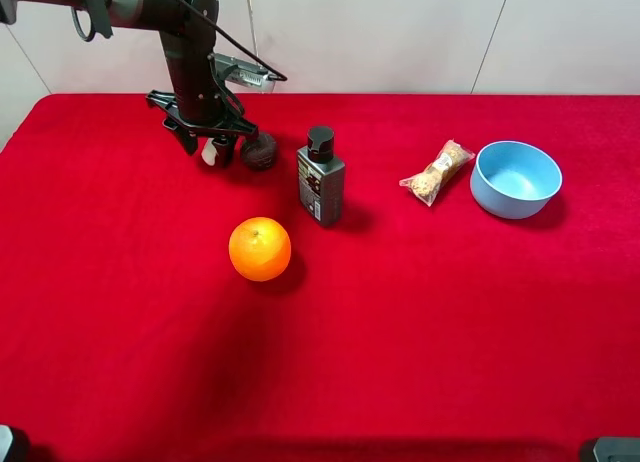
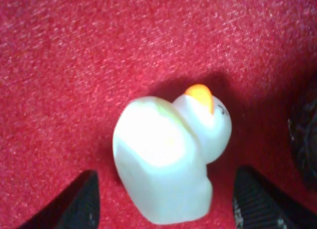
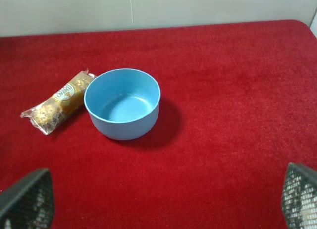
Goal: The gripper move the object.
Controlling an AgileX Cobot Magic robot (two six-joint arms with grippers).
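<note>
While the left gripper (image 1: 207,150) sits low over the far left of the red table (image 1: 400,332), its two black fingers (image 2: 81,201) are spread wide, and the object (image 2: 163,164) lies right between them on the cloth! No pinch here: the left wrist view shows red cloth on either side, with neither finger touching the object. It's a small, glossy white toy with a rounded head and an orange tip. From the high camera only a sliver of white object (image 1: 209,155) peeks out under the tool. Just beside it sits the dark brown ball (image 1: 259,151). Next comes the upright dark bottle (image 1: 321,177), with the orange (image 1: 260,249) nearer the front edge. Over on the right, the snack packet (image 1: 436,172) lies just beside the blue bowl (image 1: 500,197). The right gripper (image 3: 163,209) hangs well back from them, jaws wide apart and gripping nothing.
</note>
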